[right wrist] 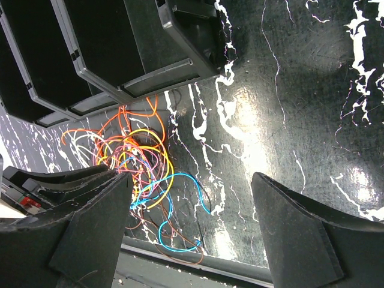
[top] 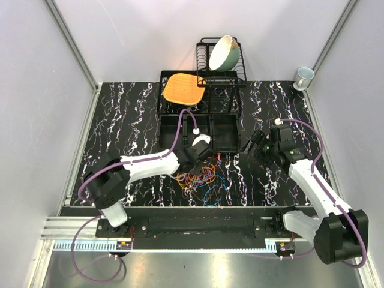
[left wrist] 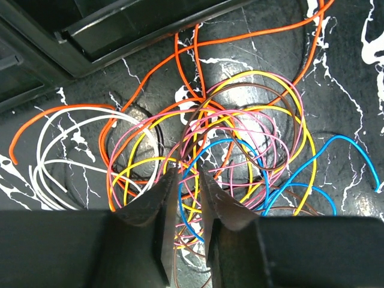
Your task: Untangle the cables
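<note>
The cables [top: 198,179] lie in one loose tangle on the black marbled tabletop [top: 126,120], near its front edge and a little left of centre. In the left wrist view the cables [left wrist: 240,144] show as overlapping loops. Orange, yellow, pink, brown and blue strands cross one another in the middle. A white loop and one orange end spread out to the left, and a blue strand trails off to the right.

The left end effector [top: 203,157] hangs directly over the tangle. Its two fingers stand close together, with a narrow gap between the tips of the left end effector [left wrist: 187,180]. Pink and yellow strands run through that gap, but I cannot tell whether they are pinched.

Just behind the tangle sits a row of black bins [top: 211,129], whose front wall [left wrist: 150,27] touches or nearly touches the outermost orange loops.

The right end effector [top: 255,147] is off to the right, well apart from the pile, released and spread wide [right wrist: 192,231] over bare tabletop, with nothing between its fingers.

Farther back a black dish rack [top: 231,75] holds a tilted bowl [top: 224,53]. An orange square piece [top: 182,88] rests on a black frame beside it. A cup [top: 304,76] stands at the far right corner.
</note>
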